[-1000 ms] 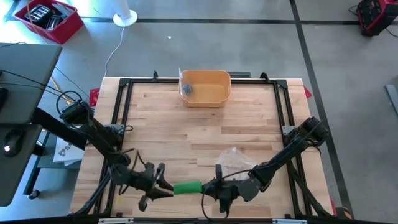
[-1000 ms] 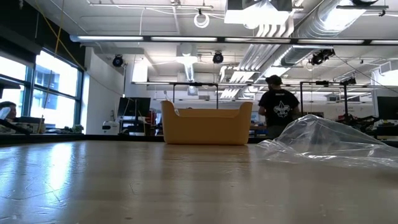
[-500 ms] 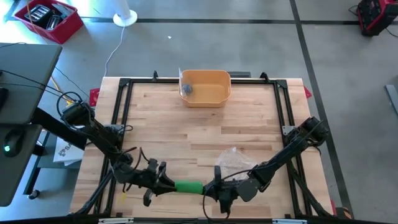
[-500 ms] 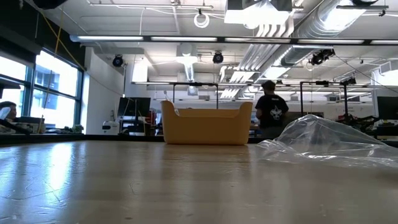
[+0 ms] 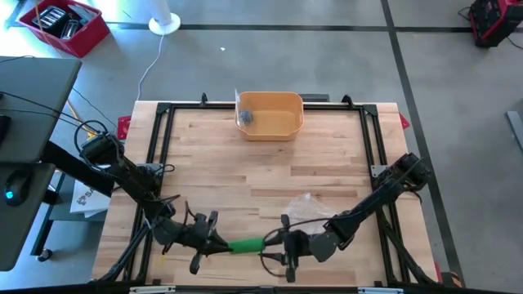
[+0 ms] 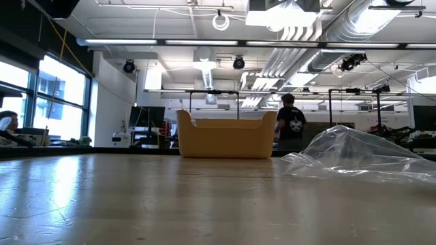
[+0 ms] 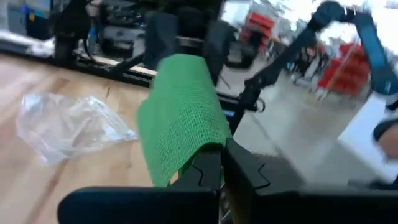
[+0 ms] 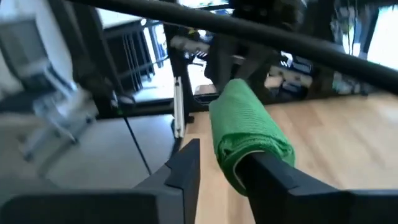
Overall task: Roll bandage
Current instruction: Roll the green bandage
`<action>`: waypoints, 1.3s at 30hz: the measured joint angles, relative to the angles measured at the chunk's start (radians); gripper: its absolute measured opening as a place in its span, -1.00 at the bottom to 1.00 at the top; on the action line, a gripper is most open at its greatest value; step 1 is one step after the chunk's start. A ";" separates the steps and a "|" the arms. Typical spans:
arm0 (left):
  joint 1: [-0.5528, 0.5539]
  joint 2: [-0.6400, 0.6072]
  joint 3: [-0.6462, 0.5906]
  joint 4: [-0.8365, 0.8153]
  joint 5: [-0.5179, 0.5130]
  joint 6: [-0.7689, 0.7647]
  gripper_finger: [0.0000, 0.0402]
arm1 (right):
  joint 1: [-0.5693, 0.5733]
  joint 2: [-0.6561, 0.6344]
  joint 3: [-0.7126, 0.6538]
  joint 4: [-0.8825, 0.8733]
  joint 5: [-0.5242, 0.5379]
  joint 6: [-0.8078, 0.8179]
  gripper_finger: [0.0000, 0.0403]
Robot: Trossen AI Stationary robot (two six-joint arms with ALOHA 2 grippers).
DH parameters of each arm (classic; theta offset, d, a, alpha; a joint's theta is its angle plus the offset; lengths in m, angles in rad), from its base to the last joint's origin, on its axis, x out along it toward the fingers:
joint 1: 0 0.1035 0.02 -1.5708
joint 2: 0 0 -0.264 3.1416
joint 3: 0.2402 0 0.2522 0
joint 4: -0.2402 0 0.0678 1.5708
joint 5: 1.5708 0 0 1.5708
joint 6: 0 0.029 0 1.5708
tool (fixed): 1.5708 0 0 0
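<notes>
High view | plastic bag (image 5: 309, 207) beside right gripper (image 5: 274, 247) (bin (image 5: 270, 115) far)

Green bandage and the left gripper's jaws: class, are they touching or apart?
Touching. The left wrist view shows the left gripper with jaws shut on the green bandage's end.

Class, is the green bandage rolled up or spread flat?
Rolled: the green bandage forms a compact cylinder, pinched at one end by the shut left end effector.

No text, label, brand, number or sign can be read in any of these views.
</notes>
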 joint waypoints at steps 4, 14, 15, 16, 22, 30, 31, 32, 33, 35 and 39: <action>0.000 0.000 0.002 -0.020 0.042 0.177 -1.00 | -0.028 0.000 0.000 -0.006 0.000 0.204 -0.42; -0.001 0.000 0.192 -0.519 0.039 0.239 -1.00 | -0.095 0.001 -0.001 -0.047 -0.068 0.269 -0.72; -0.002 0.000 0.199 -0.529 0.032 0.201 -0.99 | -0.094 0.000 -0.001 -0.045 -0.070 0.231 -0.82; -0.002 0.000 0.200 -0.532 0.028 0.162 -0.98 | -0.092 -0.002 -0.001 -0.042 -0.074 0.191 -0.90; -0.002 -0.018 0.200 -0.537 -0.013 -0.030 -0.82 | -0.051 -0.003 0.000 -0.028 -0.007 -0.077 -0.93; -0.001 -0.024 0.202 -0.335 -0.040 -0.055 -0.48 | 0.048 0.000 0.002 0.009 0.094 -0.703 -0.94; 0.000 -0.024 0.202 -0.311 -0.039 -0.055 -0.43 | 0.054 0.000 0.002 0.012 0.101 -0.763 -0.94; 0.002 -0.024 0.202 -0.285 -0.038 -0.055 -0.38 | 0.060 0.000 0.002 0.012 0.106 -0.819 -0.93; 0.004 -0.024 0.202 -0.263 -0.037 -0.055 -0.33 | 0.063 0.000 0.002 0.012 0.107 -0.868 -0.93; 0.007 -0.024 0.202 -0.232 -0.030 -0.055 -0.24 | 0.070 0.000 0.002 0.012 0.110 -0.943 -0.93; 0.019 -0.024 0.202 -0.208 -0.019 -0.088 -0.14 | 0.074 0.000 0.001 0.011 0.111 -1.025 -0.93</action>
